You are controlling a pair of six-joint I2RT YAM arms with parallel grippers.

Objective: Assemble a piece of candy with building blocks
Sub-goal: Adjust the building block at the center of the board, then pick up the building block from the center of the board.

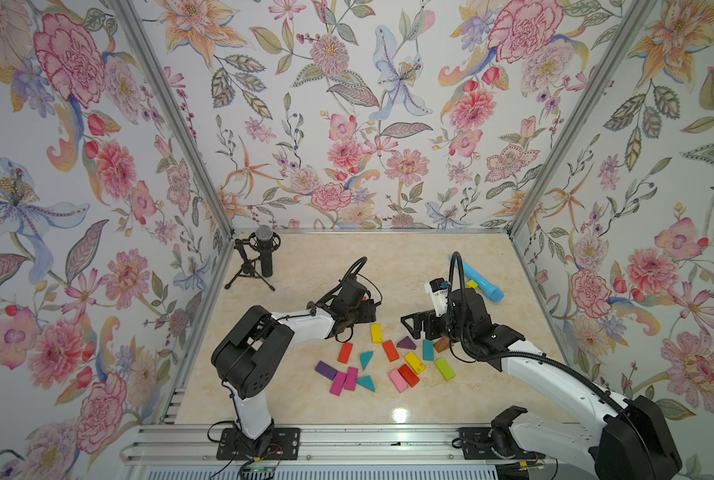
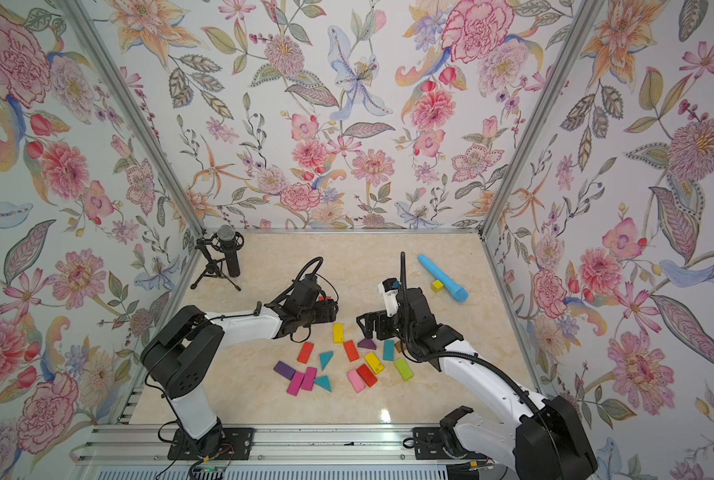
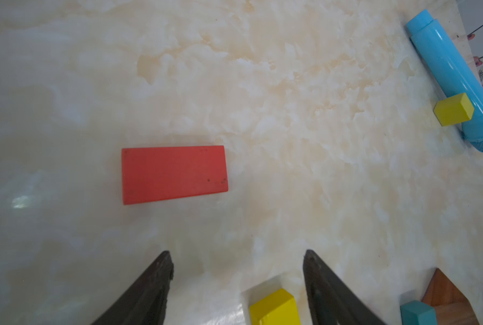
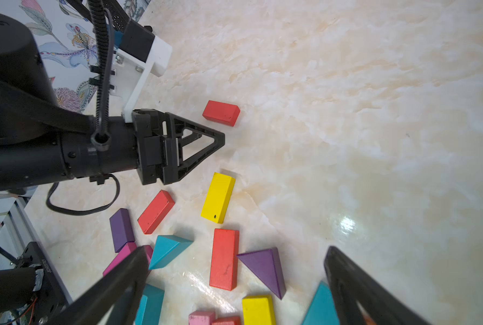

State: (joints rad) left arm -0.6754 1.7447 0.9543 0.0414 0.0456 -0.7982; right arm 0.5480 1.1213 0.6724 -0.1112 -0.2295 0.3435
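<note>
Several building blocks lie loose on the marble table (image 1: 305, 399), among them a yellow brick (image 1: 375, 333), a purple wedge (image 1: 406, 343) and a green brick (image 1: 444, 368). One red brick (image 3: 174, 174) lies flat and alone just beyond my left gripper (image 3: 237, 253), which is open and holds nothing. In a top view that gripper (image 1: 370, 309) almost hides the brick. An end of the yellow brick (image 3: 274, 306) shows low between its fingers. My right gripper (image 4: 236, 250) hangs open above an orange-red brick (image 4: 225, 259) and the purple wedge (image 4: 265, 267), gripping neither.
A long light-blue tube (image 1: 478, 278) lies at the back right with a small yellow cube (image 1: 471, 285) against it. A microphone on a tripod (image 1: 264, 253) stands in the back left corner. Flowered walls close three sides. A metal rail (image 1: 347, 440) runs along the front.
</note>
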